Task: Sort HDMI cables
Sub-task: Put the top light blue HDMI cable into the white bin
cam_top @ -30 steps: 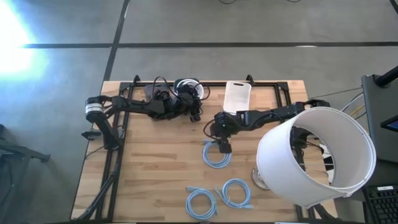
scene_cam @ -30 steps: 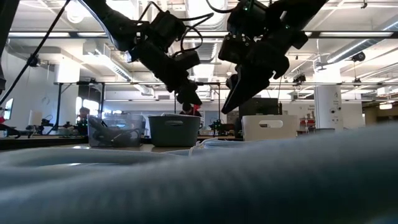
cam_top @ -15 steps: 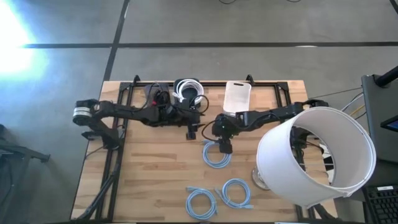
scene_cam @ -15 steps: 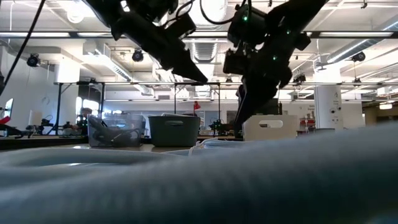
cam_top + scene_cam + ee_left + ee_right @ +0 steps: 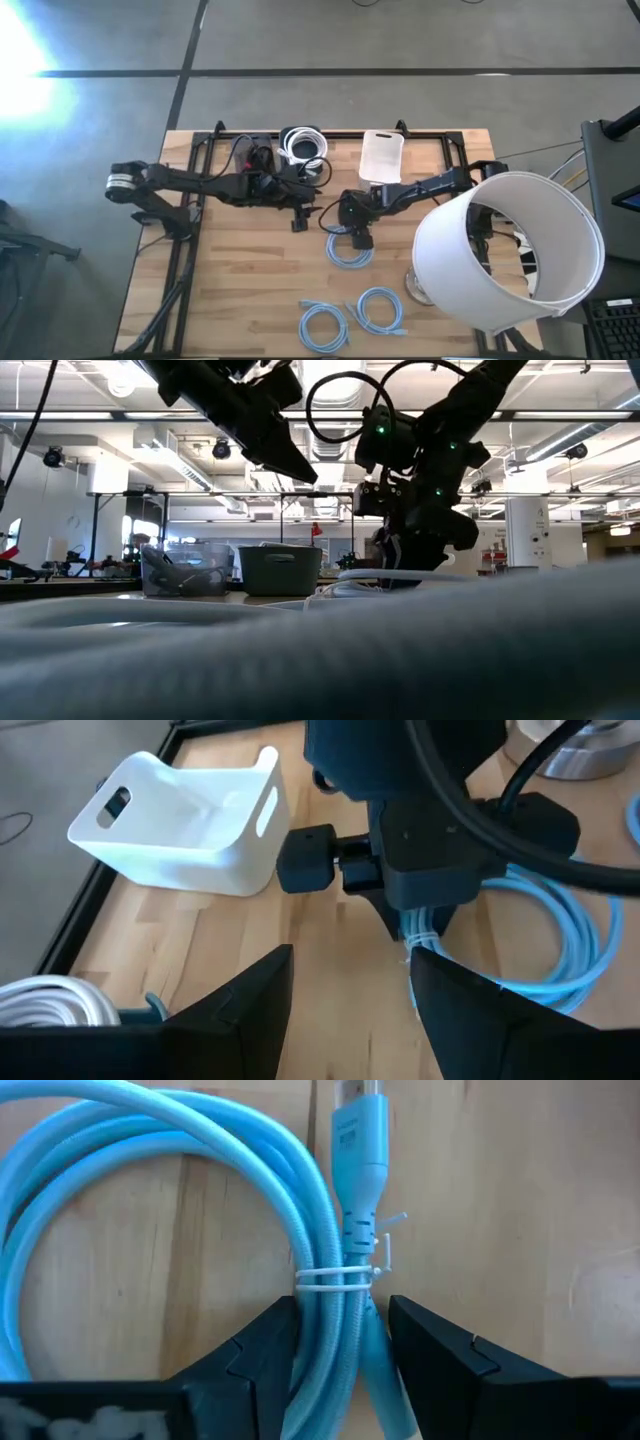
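A light blue HDMI cable coil point(image 5: 349, 250) lies flat on the wooden table, and my right gripper point(image 5: 357, 237) is down on its far side, closing on its tied part point(image 5: 340, 1275). Two more light blue coils point(image 5: 323, 325) point(image 5: 380, 308) lie near the table's near edge. A white coil point(image 5: 303, 145) sits in a bin at the far edge. My left gripper point(image 5: 298, 218) hovers open and holds nothing, just left of the right gripper; in its wrist view point(image 5: 350, 1020) it faces the right gripper and the blue coil point(image 5: 560, 935). My right gripper is about to pinch the light blue coil's tied part point(image 5: 335, 1310), where a white zip tie binds the strands beside the connector point(image 5: 355, 1140). One finger point(image 5: 260, 1360) stands on each side. The fingers come from above, pointing down. The coil lies flat on the table.
An empty white bin point(image 5: 381, 155) stands at the far edge beside the white coil's bin, with a dark bin point(image 5: 250, 152) farther left. A large white cylinder point(image 5: 510, 250) covers the table's right part. Bare wood lies along the near left point(image 5: 220, 290).
My left gripper has moved from the white coil's bin toward the near edge and now hovers beside the right gripper. My right gripper has gone down onto the light blue coil. The coil has stayed in place.
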Controlling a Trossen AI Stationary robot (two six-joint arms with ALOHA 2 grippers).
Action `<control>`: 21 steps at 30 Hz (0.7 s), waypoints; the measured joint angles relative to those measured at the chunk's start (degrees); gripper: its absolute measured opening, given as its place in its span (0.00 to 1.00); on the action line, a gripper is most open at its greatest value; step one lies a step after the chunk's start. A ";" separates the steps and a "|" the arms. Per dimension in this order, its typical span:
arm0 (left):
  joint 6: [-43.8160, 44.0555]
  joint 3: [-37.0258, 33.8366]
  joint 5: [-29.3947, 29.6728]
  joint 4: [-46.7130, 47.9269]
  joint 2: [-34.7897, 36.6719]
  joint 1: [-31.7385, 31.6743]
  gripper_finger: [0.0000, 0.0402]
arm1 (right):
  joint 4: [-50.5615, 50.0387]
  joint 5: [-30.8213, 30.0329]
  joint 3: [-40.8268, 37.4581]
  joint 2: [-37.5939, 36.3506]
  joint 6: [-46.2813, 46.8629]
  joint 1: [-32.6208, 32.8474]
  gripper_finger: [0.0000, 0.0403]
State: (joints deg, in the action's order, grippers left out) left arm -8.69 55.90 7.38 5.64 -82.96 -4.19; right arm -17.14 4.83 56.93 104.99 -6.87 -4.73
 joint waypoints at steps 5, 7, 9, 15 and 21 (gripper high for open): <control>-0.04 0.00 0.15 0.63 0.00 -0.04 0.51 | -0.32 -0.32 -0.11 -0.53 -0.62 -0.58 0.31; -0.08 0.00 0.13 0.95 0.00 -0.04 0.51 | -0.29 -0.32 -0.11 -0.55 -0.65 -0.83 0.25; -0.08 0.00 0.13 0.92 0.00 -0.04 0.51 | -0.41 -0.33 -0.11 -0.59 -0.70 -1.08 0.19; -0.11 0.00 0.15 0.90 -0.02 -0.04 0.51 | -2.76 -0.61 -0.26 -2.82 1.97 -1.62 0.17; -0.12 0.00 0.15 0.91 -0.02 -0.04 0.51 | 0.38 -3.60 -0.20 -10.31 -0.85 -1.53 0.17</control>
State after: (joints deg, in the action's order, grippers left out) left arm -8.82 55.90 7.53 6.55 -82.98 -4.23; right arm -16.76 1.23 56.73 94.68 -7.72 -6.25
